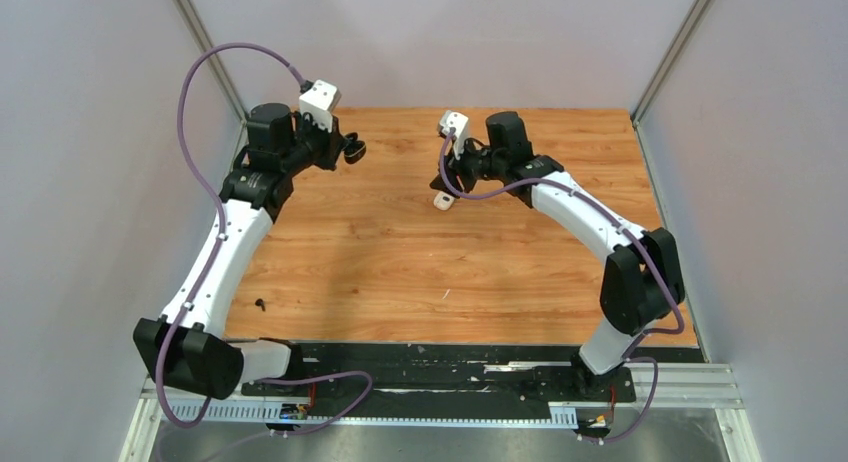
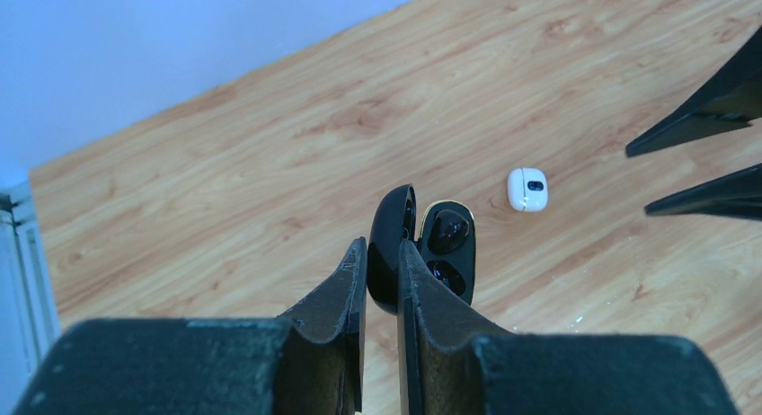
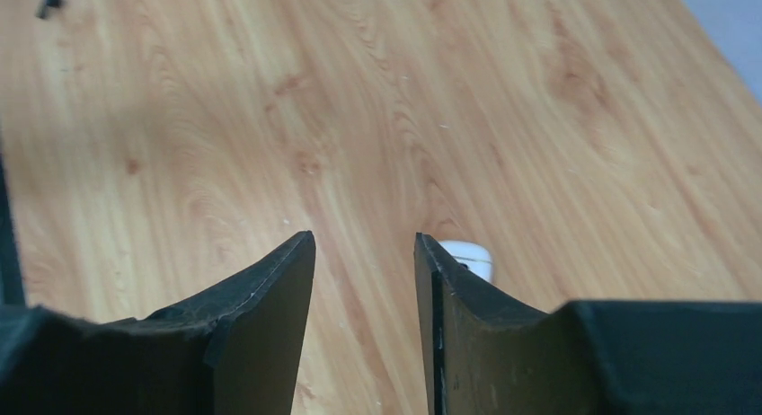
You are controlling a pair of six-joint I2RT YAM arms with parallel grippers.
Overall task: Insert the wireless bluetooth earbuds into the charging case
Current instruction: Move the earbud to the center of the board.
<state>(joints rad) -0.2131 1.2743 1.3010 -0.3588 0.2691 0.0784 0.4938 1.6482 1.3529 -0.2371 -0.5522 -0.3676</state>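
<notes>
Left end effector (image 2: 381, 253) is clenched on the lid of the black charging case (image 2: 447, 240), and the case is open. It has two dark wells inside, can't tell if they're filled. That makes two cases total: the white charging case (image 2: 527, 189) sits on the counter (image 1: 400, 252) further out, half hidden behind a finger in the right wrist view. Right end effector (image 3: 364, 244) is released, jaws apart. One black earbud (image 1: 260, 305) lies alone near the left arm, plus one pale speck (image 1: 447, 294) mid-counter — too tiny to identify.
</notes>
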